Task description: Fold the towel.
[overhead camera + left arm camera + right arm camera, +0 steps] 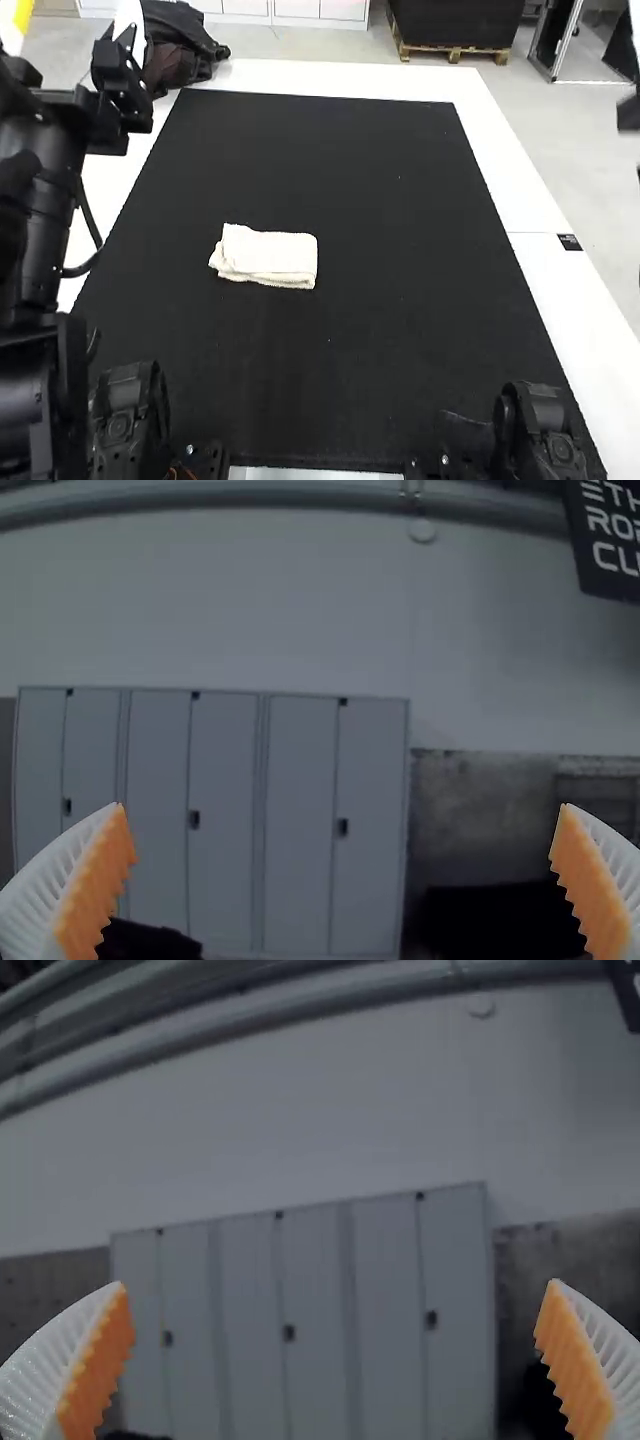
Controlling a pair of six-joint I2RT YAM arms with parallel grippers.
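Nearest the high camera is your black, jointed left arm (pixel 45 215), rising along the nine o'clock side. Your black right arm (pixel 548 430) has its base toward five o'clock. The left pincer (pixel 342 805) is spread wide, its white ribbed fingers with orange pads apart and holding no cloth; the right pincer (pixel 337 1283) is likewise spread and free.

Your cream, textured cloth towel (pixel 268 258) lies on the black rectangular mat (pixel 380 180) over the white table (pixel 530 190), a little off the view's middle toward nine o'clock. It sits in a compact, layered rectangle with its long side running roughly from nine to three o'clock. The three o'clock end looks fairly straight; at the nine o'clock end the layers splay, and a corner juts toward ten.

You appear to be at the finish: the folding itself looks done, so the next move most likely asks only that you keep both arms off the bundle. If you want it neater, bring one pincer down lightly at the nine o'clock end and ease the uneven layers in, bracing the opposite end with the other. Avoid catching just the top layer, since a tug there could open the fold or skew the stack.
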